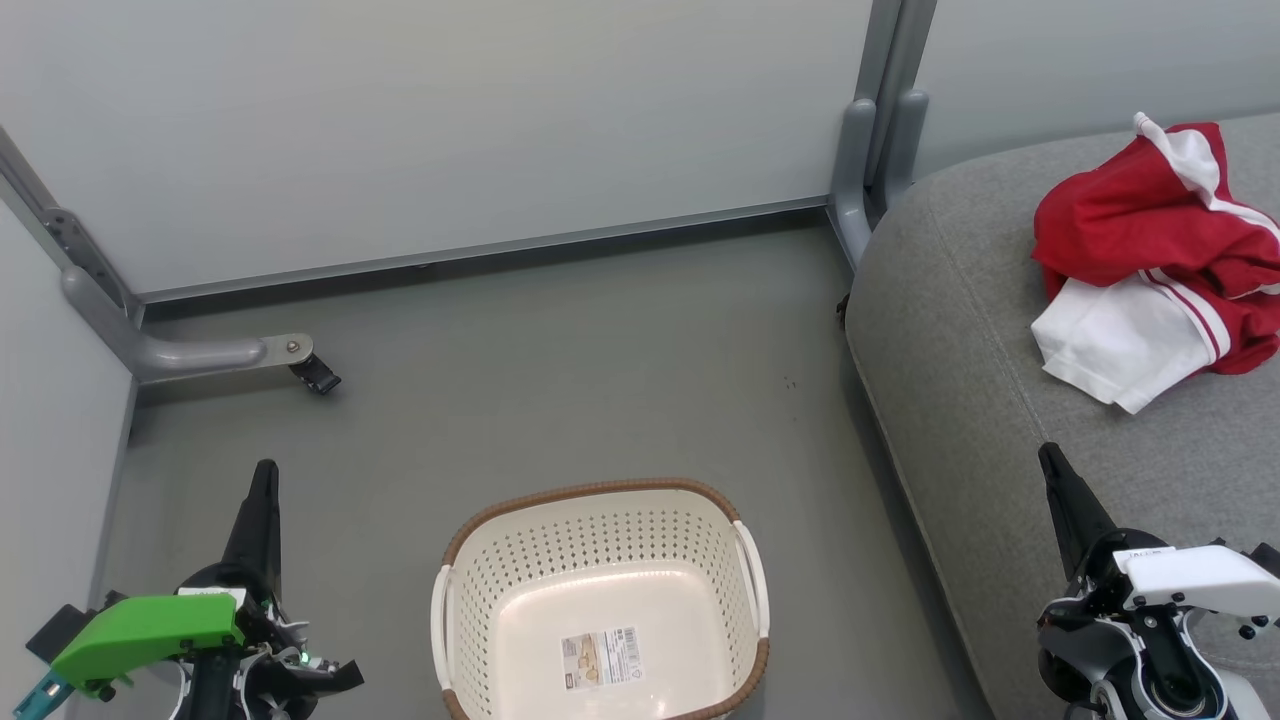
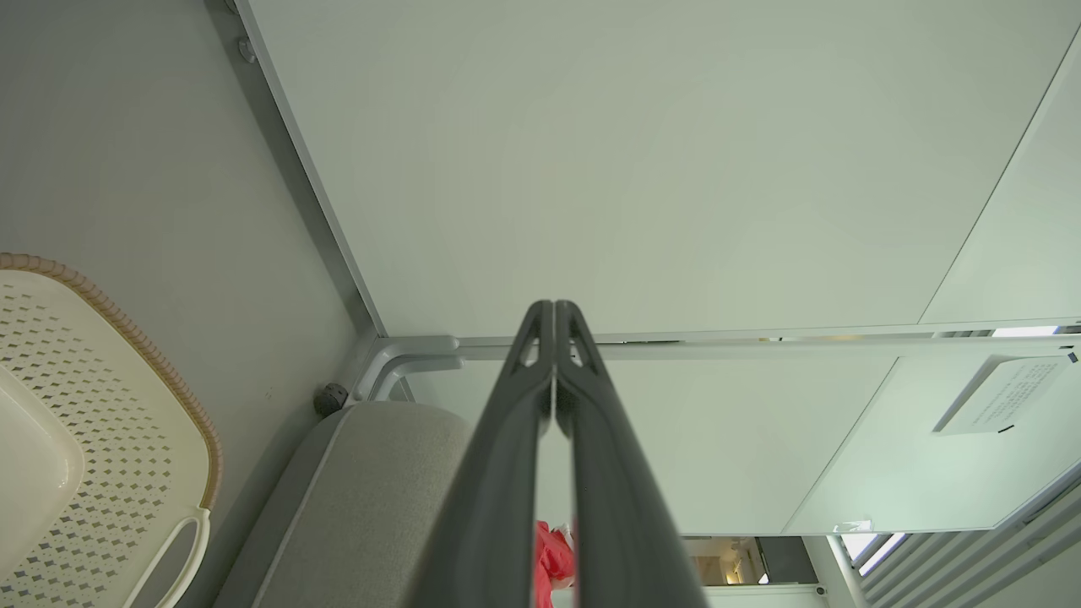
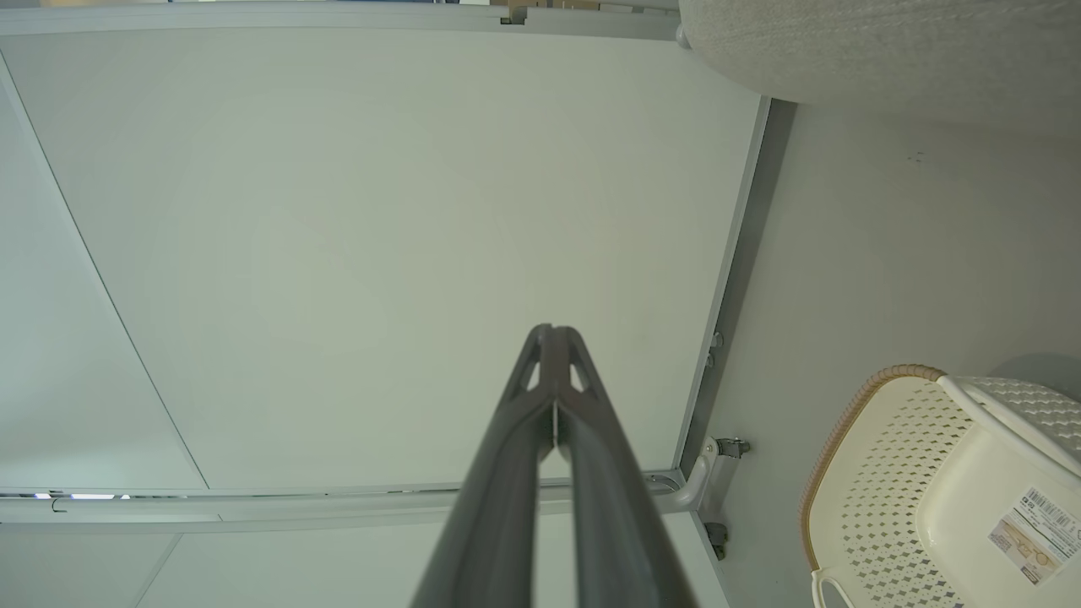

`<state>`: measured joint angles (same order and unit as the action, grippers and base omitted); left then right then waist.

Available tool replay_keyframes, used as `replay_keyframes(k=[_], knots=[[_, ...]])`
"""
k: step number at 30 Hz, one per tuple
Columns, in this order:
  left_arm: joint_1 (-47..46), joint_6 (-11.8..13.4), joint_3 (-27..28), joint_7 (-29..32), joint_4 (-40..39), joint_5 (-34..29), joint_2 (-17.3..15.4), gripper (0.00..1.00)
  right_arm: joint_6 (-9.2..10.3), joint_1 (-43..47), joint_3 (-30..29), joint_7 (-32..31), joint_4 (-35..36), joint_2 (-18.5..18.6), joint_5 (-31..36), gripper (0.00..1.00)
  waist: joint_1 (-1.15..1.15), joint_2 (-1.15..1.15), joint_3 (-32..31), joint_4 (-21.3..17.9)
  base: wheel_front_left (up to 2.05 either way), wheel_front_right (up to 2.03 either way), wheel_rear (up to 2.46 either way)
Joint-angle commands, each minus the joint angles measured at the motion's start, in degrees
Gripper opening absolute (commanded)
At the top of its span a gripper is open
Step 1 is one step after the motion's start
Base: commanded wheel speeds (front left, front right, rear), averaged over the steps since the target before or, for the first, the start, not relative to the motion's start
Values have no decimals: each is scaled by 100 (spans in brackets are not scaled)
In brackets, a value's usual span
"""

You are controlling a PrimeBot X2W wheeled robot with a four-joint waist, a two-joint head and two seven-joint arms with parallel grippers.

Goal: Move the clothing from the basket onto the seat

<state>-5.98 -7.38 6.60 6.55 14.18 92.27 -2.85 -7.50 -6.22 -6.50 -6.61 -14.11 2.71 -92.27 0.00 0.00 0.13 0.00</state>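
Note:
The red and white clothing [image 1: 1150, 265] lies crumpled in a heap on the grey seat [image 1: 980, 330] at the right. A sliver of red clothing [image 2: 553, 561] shows between the fingers in the left wrist view, on the seat [image 2: 372, 498]. The cream basket [image 1: 600, 610] stands on the floor at the bottom centre, holding nothing but its label; the basket [image 2: 93, 422] sits at the left there and the basket [image 3: 946, 490] at the lower right of the right wrist view. My left gripper [image 1: 265, 470] is shut, left of the basket. My right gripper [image 1: 1047, 452] is shut, over the seat's front edge.
Pale partition panels [image 1: 450, 130] wall off the back and left, with grey metal feet [image 1: 210, 352] and a post [image 1: 870, 150] on the floor. Grey floor [image 1: 560, 370] stretches between the panels, basket and seat.

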Motion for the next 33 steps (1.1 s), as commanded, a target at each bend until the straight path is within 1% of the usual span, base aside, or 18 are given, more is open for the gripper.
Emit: replay_keyframes(k=[1,33], knots=[[-65,-23,11,19,-16,24,-5,0,2,-26,-12,-8,-7,33,-25,0,0,0,0,0,0,0,0],[-65,-23,10,18,-17,24,-5,0,2,-26,-11,-7,-7,33,-24,0,0,0,0,0,0,0,0]])
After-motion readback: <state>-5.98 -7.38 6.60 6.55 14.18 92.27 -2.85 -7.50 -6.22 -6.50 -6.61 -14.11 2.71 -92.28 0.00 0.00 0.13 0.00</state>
